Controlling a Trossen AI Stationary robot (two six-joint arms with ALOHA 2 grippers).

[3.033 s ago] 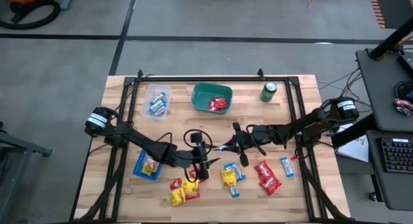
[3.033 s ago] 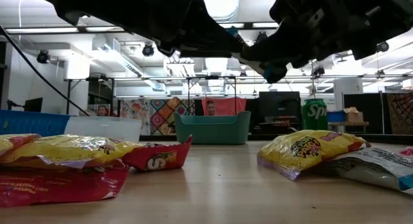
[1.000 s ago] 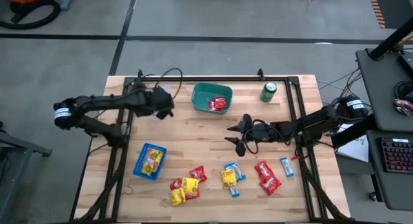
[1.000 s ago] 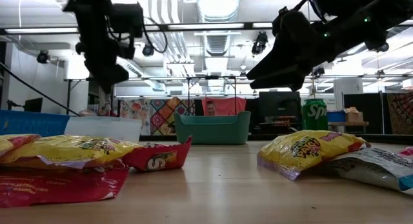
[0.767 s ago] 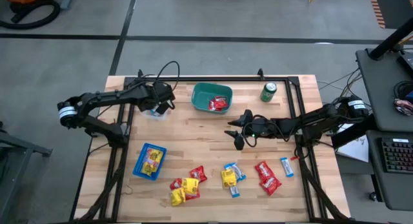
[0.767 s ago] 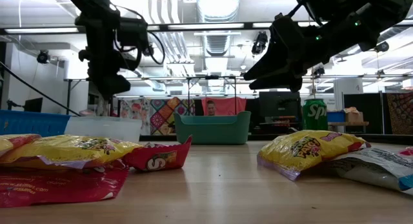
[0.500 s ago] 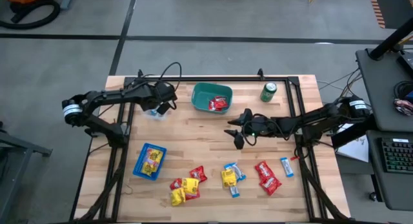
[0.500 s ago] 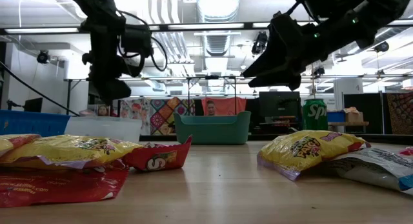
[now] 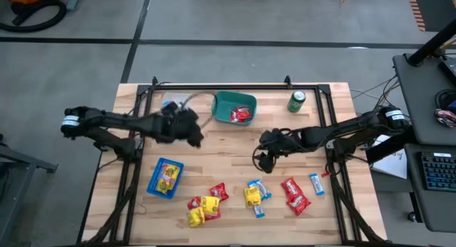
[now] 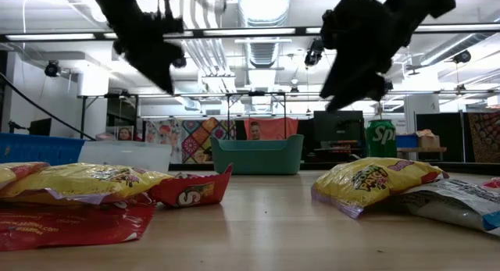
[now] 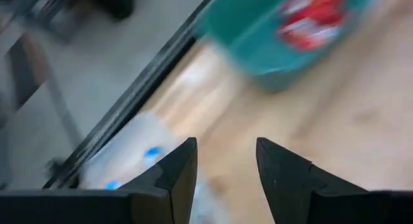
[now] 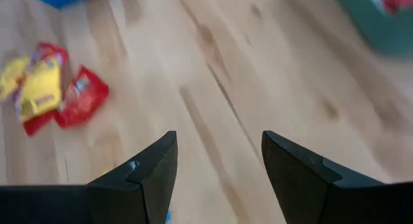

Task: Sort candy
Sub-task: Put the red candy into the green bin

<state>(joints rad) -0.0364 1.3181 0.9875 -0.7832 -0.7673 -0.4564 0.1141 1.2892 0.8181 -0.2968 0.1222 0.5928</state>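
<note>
Red packets (image 9: 295, 193) loose | your right gripper (image 9: 261, 160) spread, empty, left gripper (image 9: 191, 133) parted, empty | risk: grabbing two overlapping kinds.

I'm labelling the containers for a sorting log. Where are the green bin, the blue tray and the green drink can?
green bin (image 9: 222, 104): high view, on the bare floor of its left half.
blue tray (image 9: 154, 183): high view, on its left rim.
green drink can (image 9: 296, 101): high view, on its top.
</note>
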